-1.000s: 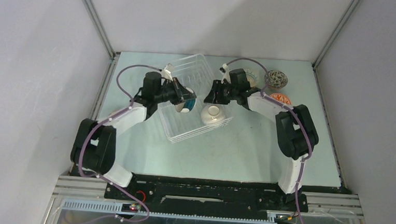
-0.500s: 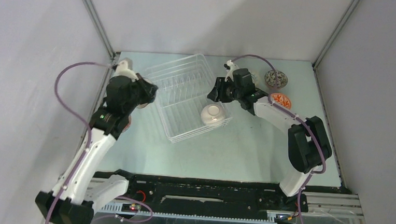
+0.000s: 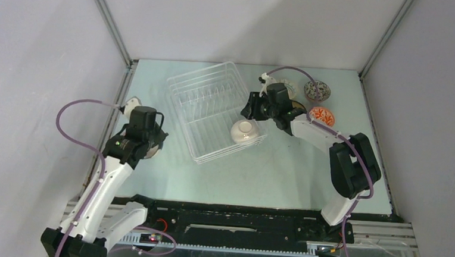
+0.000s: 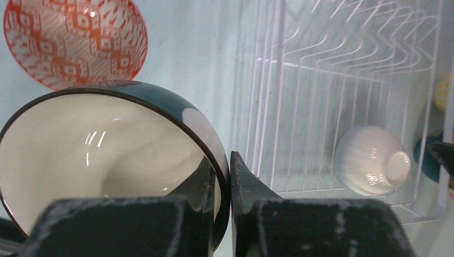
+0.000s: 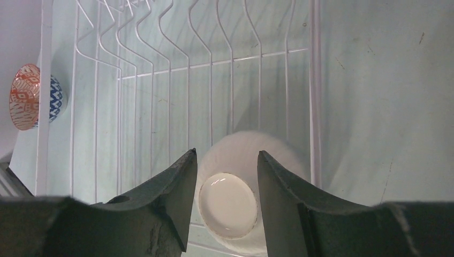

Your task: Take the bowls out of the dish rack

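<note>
since the left gripper (image 4: 224,165) has one finger inside and one outside the rim of the dark teal bowl (image 4: 107,144), it's pinching the wall. i read that as a rim grip, chosen to control tilt at set-down. it's by the left edge of the table (image 3: 282,173), just beside a red-patterned bowl (image 4: 75,40), so this looks like the placing step. can't tell if the bowl touches the surface yet.

the right gripper (image 5: 226,156) is spread, fingers held above the white bowl (image 5: 230,206) with no contact that i can see. that bowl lies foot-up against the bars at the near-right corner of the dish rack (image 3: 206,103), and looks like the only one left inside, so probably the next pick.

a speckled bowl (image 3: 317,90) and a red-orange bowl (image 3: 322,116) sit near the far right corner.

risk: glazed rim slipping on release.
</note>
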Controlling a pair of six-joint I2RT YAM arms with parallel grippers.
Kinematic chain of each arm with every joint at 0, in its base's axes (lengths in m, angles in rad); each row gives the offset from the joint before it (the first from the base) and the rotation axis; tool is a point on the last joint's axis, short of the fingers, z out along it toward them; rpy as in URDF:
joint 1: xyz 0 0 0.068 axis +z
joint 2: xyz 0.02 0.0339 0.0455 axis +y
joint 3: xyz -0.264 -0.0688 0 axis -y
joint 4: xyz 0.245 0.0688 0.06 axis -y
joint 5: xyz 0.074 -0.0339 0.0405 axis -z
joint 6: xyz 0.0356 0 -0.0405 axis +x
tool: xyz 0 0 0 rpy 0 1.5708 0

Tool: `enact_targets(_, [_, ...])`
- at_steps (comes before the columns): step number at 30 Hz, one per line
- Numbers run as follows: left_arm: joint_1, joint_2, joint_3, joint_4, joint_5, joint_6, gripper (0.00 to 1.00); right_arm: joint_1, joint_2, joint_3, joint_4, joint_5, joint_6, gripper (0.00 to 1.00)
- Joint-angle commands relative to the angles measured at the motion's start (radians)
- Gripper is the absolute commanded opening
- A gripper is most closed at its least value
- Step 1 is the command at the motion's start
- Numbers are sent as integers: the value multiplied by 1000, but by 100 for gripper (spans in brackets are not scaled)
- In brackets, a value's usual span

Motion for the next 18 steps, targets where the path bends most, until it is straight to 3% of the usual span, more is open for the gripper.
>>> enact_targets(1, [6,-15,-64,-28,-11,-105,0,6,-51,-4,48,37,-1,53])
enact_targets(9, [6,123,-113,116,12,-106,0,37,-78,-26,68,86,-29,53])
enact_targets(18, [43,330,99,97,-158,-30,0,44,-87,-47,86,108,-35,53])
